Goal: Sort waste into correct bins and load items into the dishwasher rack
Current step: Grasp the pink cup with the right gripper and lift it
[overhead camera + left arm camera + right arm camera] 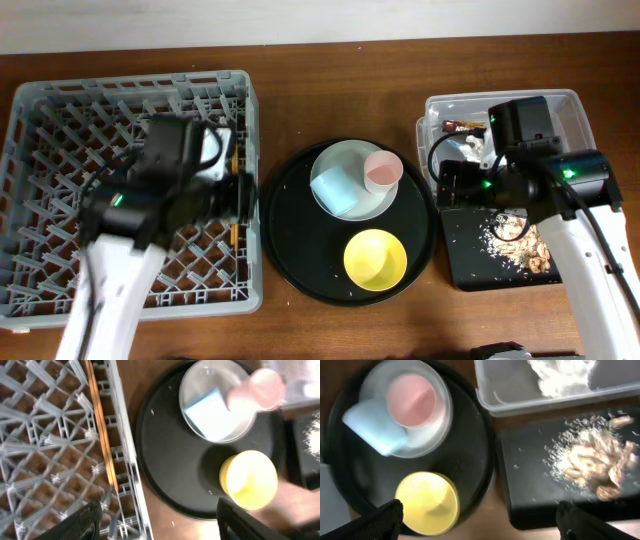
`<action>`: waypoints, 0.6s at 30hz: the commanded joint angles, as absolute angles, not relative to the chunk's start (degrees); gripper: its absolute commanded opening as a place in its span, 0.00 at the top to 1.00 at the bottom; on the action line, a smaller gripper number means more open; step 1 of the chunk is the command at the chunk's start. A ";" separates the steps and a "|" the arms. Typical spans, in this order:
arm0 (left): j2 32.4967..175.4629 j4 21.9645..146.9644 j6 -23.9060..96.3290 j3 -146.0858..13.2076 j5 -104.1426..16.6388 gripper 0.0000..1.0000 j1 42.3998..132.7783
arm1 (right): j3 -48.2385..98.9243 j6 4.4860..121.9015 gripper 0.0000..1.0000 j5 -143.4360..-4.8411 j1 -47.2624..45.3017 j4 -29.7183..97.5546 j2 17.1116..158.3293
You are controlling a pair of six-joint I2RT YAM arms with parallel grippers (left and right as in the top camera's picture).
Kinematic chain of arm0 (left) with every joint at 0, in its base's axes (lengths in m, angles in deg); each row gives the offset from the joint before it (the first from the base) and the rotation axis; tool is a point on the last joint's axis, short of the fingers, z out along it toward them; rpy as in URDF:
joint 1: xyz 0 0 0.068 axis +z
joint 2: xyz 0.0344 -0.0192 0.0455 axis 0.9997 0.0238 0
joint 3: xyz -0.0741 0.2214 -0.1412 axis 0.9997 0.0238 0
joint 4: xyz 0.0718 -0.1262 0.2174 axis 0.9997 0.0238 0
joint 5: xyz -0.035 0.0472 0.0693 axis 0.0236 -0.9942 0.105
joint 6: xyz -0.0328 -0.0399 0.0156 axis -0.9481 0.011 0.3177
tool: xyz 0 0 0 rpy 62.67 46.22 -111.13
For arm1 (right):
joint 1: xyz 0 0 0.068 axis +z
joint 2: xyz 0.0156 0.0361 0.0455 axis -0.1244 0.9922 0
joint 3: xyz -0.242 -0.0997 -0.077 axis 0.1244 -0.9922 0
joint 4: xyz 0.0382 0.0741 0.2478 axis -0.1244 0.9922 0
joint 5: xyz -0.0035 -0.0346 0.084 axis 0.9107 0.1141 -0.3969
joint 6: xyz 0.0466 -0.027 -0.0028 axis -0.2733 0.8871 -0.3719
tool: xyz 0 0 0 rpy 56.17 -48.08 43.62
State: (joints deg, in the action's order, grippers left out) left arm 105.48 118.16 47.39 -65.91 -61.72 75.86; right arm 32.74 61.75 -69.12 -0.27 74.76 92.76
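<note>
The dishwasher rack [40, 110] fills the left of the counter [330, 330]. Its right rim runs just beside the left edge of the round black tray [300, 255], with only a thin strip of bare wood between them. The gap on the tray's other side is as thin: the clear tub [572, 108] and the black rectangular tray [468, 262] both sit just beside its right edge. A narrow band of counter parts those two bins from each other. The widest open room lies along the far edge of the counter, behind the round tray.

I count one rack, one round tray and two bins. The round tray carries one pale plate [352, 160] and, apart from it on the near side, one yellow bowl [375, 259]. Two cups rest on the plate: the light blue cup [335, 188], which appears to lie on its side, and the pink cup [382, 172] at the plate's right rim. The chopsticks [100, 430] lie in the rack along its right rim; I cannot tell how many sticks there are. One napkin [560, 377] and one foil wrapper [462, 127] are in the tub. The food scraps [592, 462] are heaped in the black rectangular tray.

My left jaws stand wide apart over the rack's right rim, fingers [82, 522] holding and touching nothing. My right jaws are spread even wider, fingers [380, 522] empty, above the strip between the round tray and the black rectangular tray.
</note>
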 commanded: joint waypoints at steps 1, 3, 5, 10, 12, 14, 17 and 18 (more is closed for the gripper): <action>97.52 123.56 45.25 -66.59 -59.36 0.27 76.02 | 33.11 63.83 0.38 -85.47 0.21 71.94 92.89; 93.30 127.16 45.29 -66.57 -59.10 0.27 76.02 | 31.93 63.78 0.75 -83.02 5.83 67.68 93.63; 92.30 128.41 45.27 -66.57 -59.07 0.27 76.02 | 29.09 63.76 0.59 -73.95 13.92 62.04 96.26; 92.36 130.55 45.29 -66.48 -59.10 0.26 76.02 | 28.26 64.18 0.34 -62.11 19.42 50.96 110.09; 92.36 130.79 45.29 -66.48 -59.10 0.26 76.02 | 28.26 66.38 0.40 -62.17 19.42 48.11 114.53; 92.36 130.79 45.31 -66.48 -59.12 0.26 76.02 | 28.26 66.36 0.39 -62.22 19.42 45.12 119.62; 92.36 130.66 45.31 -66.48 -59.14 0.26 76.02 | 28.26 66.36 0.53 -62.15 19.42 42.87 124.39; 92.36 130.64 45.31 -66.48 -59.14 0.26 76.02 | 28.26 66.36 0.72 -62.13 19.42 42.65 125.02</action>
State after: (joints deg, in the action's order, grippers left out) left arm 92.45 130.79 45.82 -65.98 -59.55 75.86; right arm 28.68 66.28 -63.09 19.16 43.07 123.27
